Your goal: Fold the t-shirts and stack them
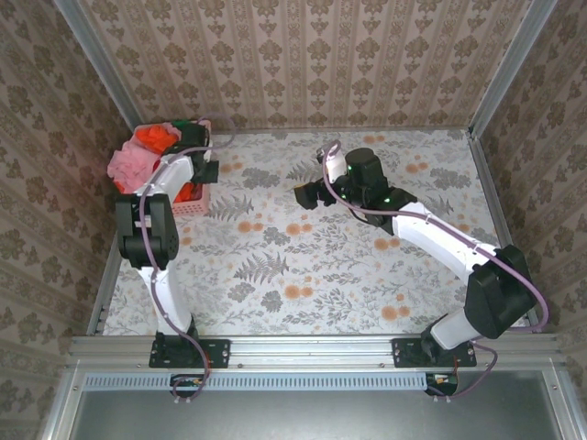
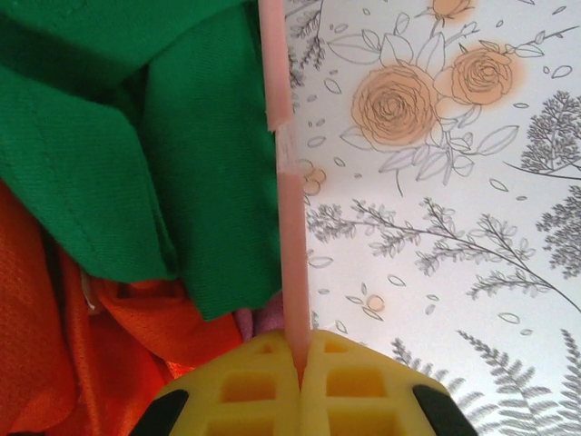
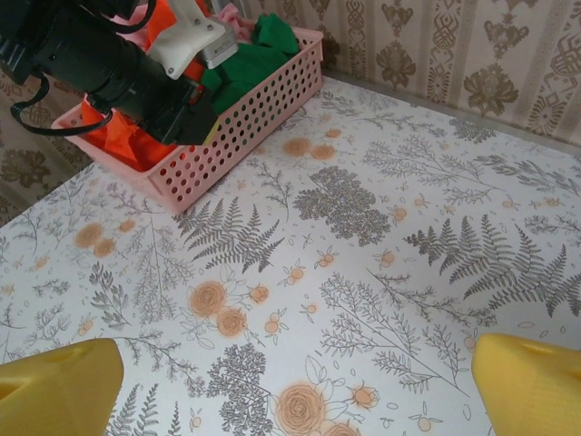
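The left hand [image 2: 300, 386] is clamped tight on the thin side wall of the pink basket [image 3: 245, 118], which stands at the far left corner of the counter [image 1: 367, 275]. The t-shirts [image 2: 109, 163] lie heaped inside it, green over orange. The right hand [image 3: 292, 381] hovers above the counter's middle, spread wide and empty.

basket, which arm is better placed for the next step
Left: its jaws are shut on the basket wall by the green t-shirt; the right jaws stand open over the table, clear of the basket.
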Robot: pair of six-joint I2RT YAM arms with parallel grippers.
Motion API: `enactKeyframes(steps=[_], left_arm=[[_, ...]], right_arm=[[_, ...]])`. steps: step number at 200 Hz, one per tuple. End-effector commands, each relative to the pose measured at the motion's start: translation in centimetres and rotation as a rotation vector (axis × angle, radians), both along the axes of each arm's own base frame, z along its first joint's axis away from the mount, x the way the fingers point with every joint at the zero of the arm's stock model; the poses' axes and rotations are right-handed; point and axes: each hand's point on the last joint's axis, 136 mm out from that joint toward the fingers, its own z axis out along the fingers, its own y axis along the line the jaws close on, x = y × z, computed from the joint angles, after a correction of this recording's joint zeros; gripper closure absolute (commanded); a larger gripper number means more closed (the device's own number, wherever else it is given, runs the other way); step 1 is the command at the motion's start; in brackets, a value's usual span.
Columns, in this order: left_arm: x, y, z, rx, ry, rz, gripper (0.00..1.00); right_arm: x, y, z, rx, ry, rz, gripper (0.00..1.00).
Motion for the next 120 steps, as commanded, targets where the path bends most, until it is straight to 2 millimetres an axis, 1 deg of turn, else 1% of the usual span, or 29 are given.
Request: enactKeyframes(steps=[1, 29, 32, 37, 44, 56, 64, 69, 75, 77, 84, 89, 102, 120], left_arm=[[1.7, 0.3, 0.8, 0.034, -0.03, -0.089, 1.0], [2.4, 0.7, 1.3, 0.031, -0.044, -0.07, 1.0], [2.4, 0.8, 1.5, 0.031, -0.048, -0.064, 0.98], [2.5, 0.7, 1.9, 0.027, -0.056, -0.059, 0.93], [2.4, 0.6, 2.4, 0.018, -0.069, -0.05, 0.84], [2.2, 0.3, 3.6, -0.016, -0.095, -0.032, 0.63], [1.9, -0.1, 4.6, -0.038, -0.121, -0.025, 0.53], [1.6, -0.2, 5.1, -0.048, -0.134, -0.02, 0.43], [1.3, -0.4, 5.9, -0.056, -0.15, -0.015, 0.37], [1.2, -0.4, 6.0, -0.056, -0.154, -0.013, 0.34], [0.8, -0.6, 6.8, -0.059, -0.172, -0.007, 0.29], [0.4, -0.6, 7.3, -0.06, -0.183, 0.001, 0.24], [-0.3, -0.2, 8.8, -0.065, -0.22, 0.033, 0.17], [-1.0, 1.2, 10.7, -0.057, -0.266, 0.097, 0.08]], right_arm=[[0.4, 0.6, 1.0, 0.001, -0.017, 0.022, 0.0], [0.7, 0.9, 1.0, 0.001, -0.011, 0.029, 0.0], [0.7, 0.9, 1.0, 0.0, -0.012, 0.03, 0.0], [0.8, 0.9, 1.1, 0.0, -0.012, 0.028, 0.0], [0.8, 0.9, 1.1, 0.0, -0.013, 0.029, 0.0], [0.8, 0.9, 1.2, 0.002, -0.011, 0.028, 0.0], [0.8, 0.8, 1.2, 0.002, -0.01, 0.028, 0.0], [0.8, 0.9, 1.1, 0.001, -0.009, 0.03, 0.0], [0.7, 0.9, 1.1, 0.004, -0.008, 0.031, 0.0], [0.7, 0.9, 1.2, 0.004, -0.008, 0.032, 0.0], [0.7, 1.0, 1.1, 0.006, -0.006, 0.034, 0.0], [0.7, 1.0, 1.0, 0.008, -0.002, 0.036, 0.0], [0.8, 1.2, 0.9, 0.01, 0.002, 0.041, 0.0], [0.8, 1.4, 0.9, 0.014, 0.003, 0.049, 0.0]])
